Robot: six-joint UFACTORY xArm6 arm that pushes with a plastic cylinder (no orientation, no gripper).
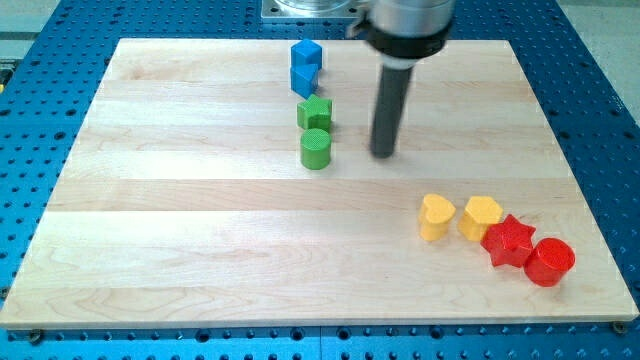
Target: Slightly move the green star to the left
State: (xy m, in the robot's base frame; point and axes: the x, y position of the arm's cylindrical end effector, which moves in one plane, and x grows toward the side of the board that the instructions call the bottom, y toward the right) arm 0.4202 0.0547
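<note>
The green star (pixel 314 112) lies near the top middle of the wooden board (pixel 200 200). A green cylinder (pixel 315 148) touches it just below. Two blue blocks, a cube (pixel 307 54) and another blue block (pixel 303 79) in front of it, sit just above the star. My tip (pixel 384 153) rests on the board to the right of the green cylinder and a little below right of the star, about a block's width of gap away.
At the lower right lie a yellow heart (pixel 435 217), a yellow hexagon-like block (pixel 481 217), a red star (pixel 509 240) and a red cylinder (pixel 549 262), close together. The board lies on a blue perforated table (pixel 30 100).
</note>
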